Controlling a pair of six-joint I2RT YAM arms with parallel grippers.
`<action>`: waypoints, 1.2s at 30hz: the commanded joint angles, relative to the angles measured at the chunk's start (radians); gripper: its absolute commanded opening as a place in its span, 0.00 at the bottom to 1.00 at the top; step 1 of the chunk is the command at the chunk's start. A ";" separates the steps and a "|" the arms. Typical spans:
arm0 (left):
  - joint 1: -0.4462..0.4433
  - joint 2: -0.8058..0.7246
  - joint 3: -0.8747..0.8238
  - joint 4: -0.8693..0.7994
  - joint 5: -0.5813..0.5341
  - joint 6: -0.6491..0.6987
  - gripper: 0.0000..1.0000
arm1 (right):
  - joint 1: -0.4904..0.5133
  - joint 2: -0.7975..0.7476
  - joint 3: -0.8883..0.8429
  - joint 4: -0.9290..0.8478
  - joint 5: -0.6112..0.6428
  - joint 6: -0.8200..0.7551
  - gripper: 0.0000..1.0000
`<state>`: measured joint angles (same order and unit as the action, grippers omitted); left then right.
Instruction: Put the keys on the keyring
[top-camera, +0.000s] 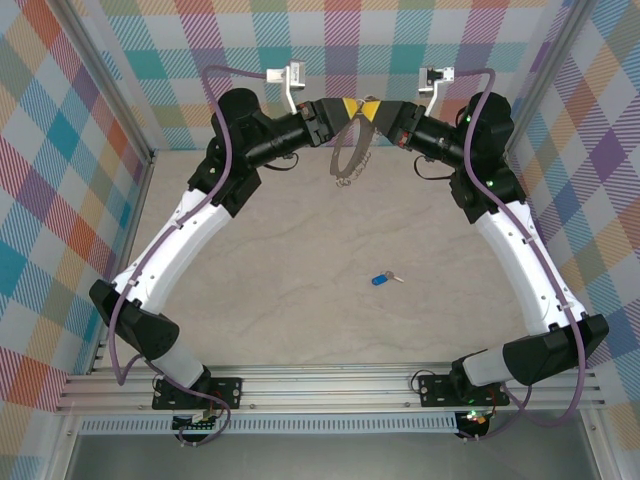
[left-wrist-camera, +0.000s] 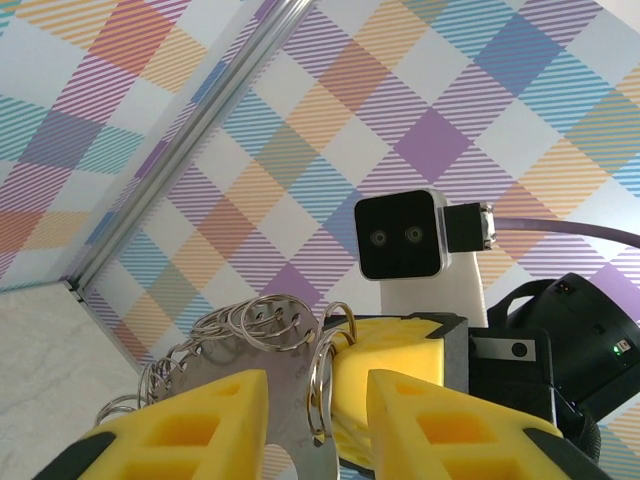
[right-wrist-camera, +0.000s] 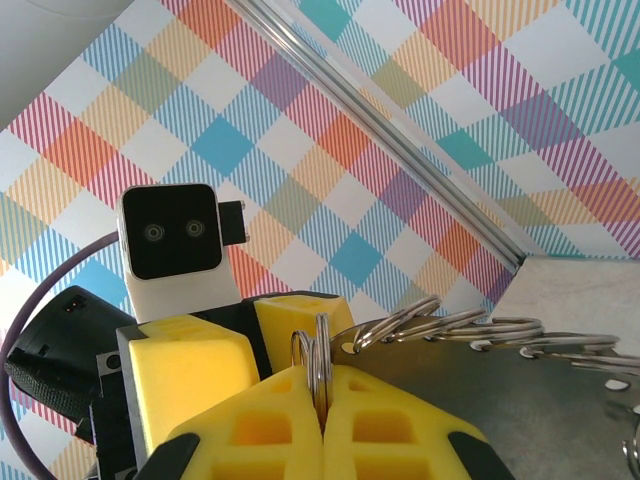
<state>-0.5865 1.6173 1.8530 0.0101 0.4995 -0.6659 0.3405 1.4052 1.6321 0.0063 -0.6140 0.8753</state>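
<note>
Silver keyring (top-camera: 336, 160) hangs at 12 o'clock, right gripper (right-wrist-camera: 319, 385) clamped on one loop, left gripper (left-wrist-camera: 318, 392) apart around the rim. Blue key (top-camera: 379, 280) lies toward 6 o'clock; fetching it probably wants a steady keyring.

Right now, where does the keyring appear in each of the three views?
Top external: keyring at top centre, hanging where the left gripper and right gripper meet.
Left wrist: bottom centre, within the left gripper.
Right wrist: lower right, one loop pinched by the right gripper.
Shared landmark: the plaid wall behind it.
</note>
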 joint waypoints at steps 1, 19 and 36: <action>0.005 0.011 0.013 0.063 0.021 -0.010 0.31 | -0.005 -0.012 0.017 0.053 -0.019 -0.005 0.00; 0.005 0.019 0.024 0.073 0.023 -0.014 0.07 | -0.007 -0.008 0.021 0.053 -0.026 -0.004 0.00; 0.002 0.026 0.036 0.071 -0.006 -0.008 0.00 | -0.048 -0.040 -0.003 0.019 0.002 0.002 0.64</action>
<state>-0.5865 1.6489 1.8633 0.0517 0.5102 -0.6846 0.3206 1.4025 1.6321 0.0055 -0.6209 0.8791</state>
